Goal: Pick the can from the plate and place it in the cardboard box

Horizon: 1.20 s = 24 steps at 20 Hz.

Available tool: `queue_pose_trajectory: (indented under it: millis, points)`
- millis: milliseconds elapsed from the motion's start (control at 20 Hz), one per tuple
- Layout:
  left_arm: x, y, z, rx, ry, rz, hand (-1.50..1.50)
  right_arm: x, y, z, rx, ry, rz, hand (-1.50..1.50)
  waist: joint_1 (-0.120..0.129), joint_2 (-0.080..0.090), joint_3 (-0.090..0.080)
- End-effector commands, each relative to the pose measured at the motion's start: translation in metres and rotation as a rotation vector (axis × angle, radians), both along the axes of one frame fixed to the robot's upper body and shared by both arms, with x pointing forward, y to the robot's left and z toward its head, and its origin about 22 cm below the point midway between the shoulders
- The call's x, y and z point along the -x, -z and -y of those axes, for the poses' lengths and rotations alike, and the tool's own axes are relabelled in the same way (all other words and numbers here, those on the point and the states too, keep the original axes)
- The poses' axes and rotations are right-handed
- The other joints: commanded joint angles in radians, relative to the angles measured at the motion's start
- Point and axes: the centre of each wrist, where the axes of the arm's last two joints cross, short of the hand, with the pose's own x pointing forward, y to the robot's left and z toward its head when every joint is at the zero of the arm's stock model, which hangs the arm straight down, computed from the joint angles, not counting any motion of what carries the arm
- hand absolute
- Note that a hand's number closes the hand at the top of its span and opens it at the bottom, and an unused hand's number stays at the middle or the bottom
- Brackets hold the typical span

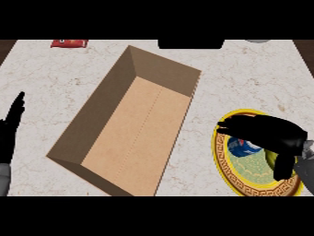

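Observation:
A blue can (pixel 243 147) lies on a round plate (pixel 251 186) with a gold patterned rim and green centre, at the lower right of the counter. My right hand (pixel 268 133) hovers over the plate with its fingers stretched out above the can, hiding most of it; only a blue and white patch shows beneath the palm. The open cardboard box (pixel 135 124) lies at an angle in the middle of the counter, with nothing inside. My left hand (pixel 3 136) rests at the left edge, fingers straight and pointing up.
A red packet (pixel 69 43) lies at the far left of the counter. A black object (pixel 190 44) sits at the far edge behind the box, and a grey item (pixel 258 40) shows at the top right. Dark wood borders the marble counter on both sides.

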Motion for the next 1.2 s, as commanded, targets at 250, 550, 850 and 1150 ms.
queue_pose_trajectory:
  millis: [250, 550, 850, 1150]
  points:
    - [-0.015, -0.006, 0.008, 0.006, -0.007, -0.008, 0.0, -0.022, 0.015, -0.012, -0.039, 0.016, 0.141, 1.5, 0.004, 0.003, 0.001]
    - [-0.004, -0.007, -0.008, 0.001, -0.011, -0.009, 0.0, -0.02, 0.031, -0.023, -0.079, 0.001, 0.285, 1.5, 0.005, 0.002, 0.001]
    - [-0.008, -0.005, 0.007, -0.004, 0.001, 0.004, 0.0, -0.018, 0.086, -0.001, -0.149, 0.357, 0.208, 1.5, 0.007, 0.007, 0.002]
    - [0.007, -0.001, -0.016, -0.021, -0.014, 0.005, 0.0, -0.037, 0.026, 0.021, -0.194, 0.426, 0.469, 1.5, -0.001, 0.0, 0.0]
